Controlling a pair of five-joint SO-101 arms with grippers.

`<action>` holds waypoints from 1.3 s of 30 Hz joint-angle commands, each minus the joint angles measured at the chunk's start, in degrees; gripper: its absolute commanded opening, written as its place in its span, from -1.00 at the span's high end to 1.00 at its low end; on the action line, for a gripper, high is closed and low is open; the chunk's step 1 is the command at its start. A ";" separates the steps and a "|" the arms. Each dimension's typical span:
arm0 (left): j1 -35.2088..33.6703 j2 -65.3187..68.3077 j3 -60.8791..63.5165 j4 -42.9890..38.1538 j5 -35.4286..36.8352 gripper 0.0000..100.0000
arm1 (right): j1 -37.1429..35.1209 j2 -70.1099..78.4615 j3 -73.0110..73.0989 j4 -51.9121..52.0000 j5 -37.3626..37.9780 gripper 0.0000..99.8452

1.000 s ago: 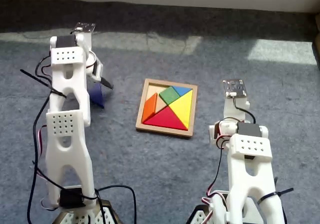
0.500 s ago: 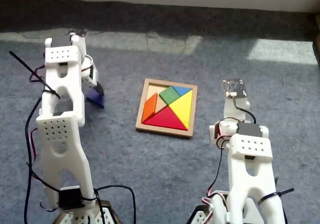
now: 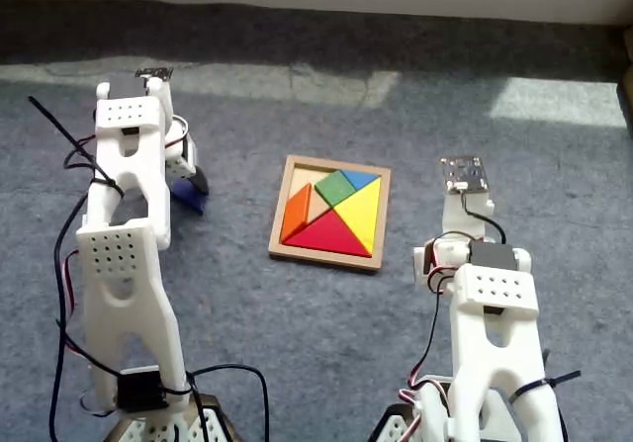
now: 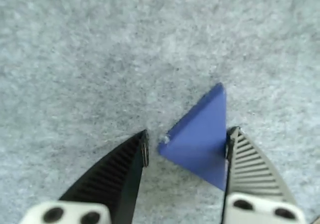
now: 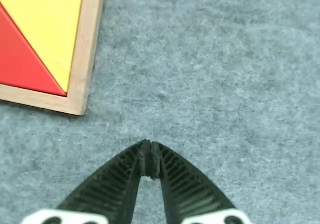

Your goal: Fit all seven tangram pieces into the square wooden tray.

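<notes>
left gripper open, straddling the dark blue wooden triangle piece. piece lies flat on the grey carpet, one edge against one jaw, gap to the other. high view: left of centre, apart from the square wooden tray. right gripper closed, empty.

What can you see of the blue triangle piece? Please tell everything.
The blue triangle is a flat, plain-blue piece with a matte face, seemingly lying on the grey carpet, outside the wooden tray. It sits between the open fingers of the left gripper; one finger meets its edge, the other stands just apart.
</notes>
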 commanded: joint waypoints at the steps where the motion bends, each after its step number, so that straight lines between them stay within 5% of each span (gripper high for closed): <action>1: 2.33 -0.48 -0.13 -0.18 1.14 0.50 | 0.57 -1.63 -0.13 -0.92 0.79 0.99; 9: 6.11 -0.66 -0.40 2.29 2.81 0.85 | 0.57 -1.71 -0.13 -0.84 0.79 0.99; 21: 10.42 -10.07 -3.03 5.63 2.55 0.87 | 0.66 -1.71 -0.22 -0.75 0.79 0.99; 39: 25.71 -12.97 -3.03 0.44 -19.34 0.87 | 0.66 -1.71 -0.13 -0.84 0.79 0.99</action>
